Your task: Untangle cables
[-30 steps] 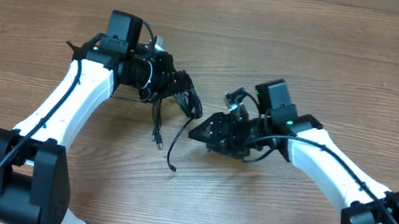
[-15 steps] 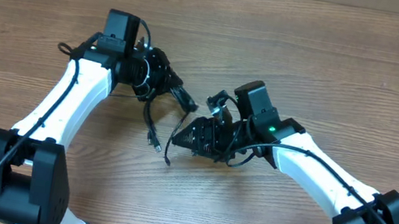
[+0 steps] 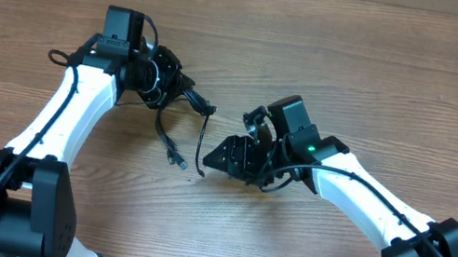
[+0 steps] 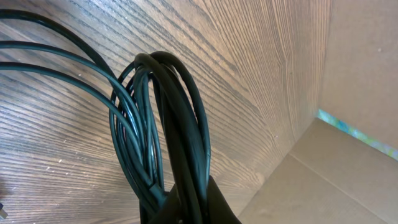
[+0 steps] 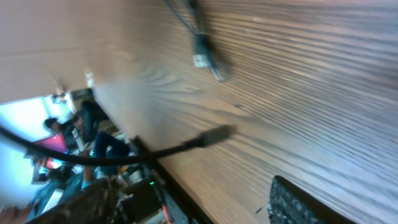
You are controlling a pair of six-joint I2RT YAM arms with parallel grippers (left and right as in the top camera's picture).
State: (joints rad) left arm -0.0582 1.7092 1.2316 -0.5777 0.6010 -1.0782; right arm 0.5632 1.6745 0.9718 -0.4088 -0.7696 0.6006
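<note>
Currently, on the bench (image 3: 363,67), the cables (image 4: 180,124) form a coiled bundle clamped in the left hand (image 3: 155,78), and their loose plug ends (image 3: 200,170) run back toward the robot, just left of the nearer right hand (image 3: 215,156), whose fingers stand apart.

From overhead we look straight down on the table (image 3: 364,58), both arms (image 3: 70,119) cut off at the bottom edge. Our left wrist camera sits tight against the coiled cables (image 4: 186,137), facing a cardboard wall (image 4: 360,50). Our right wrist view skims the tabletop, tilted, sharing loose plug ends (image 5: 202,51) with overhead.
</note>
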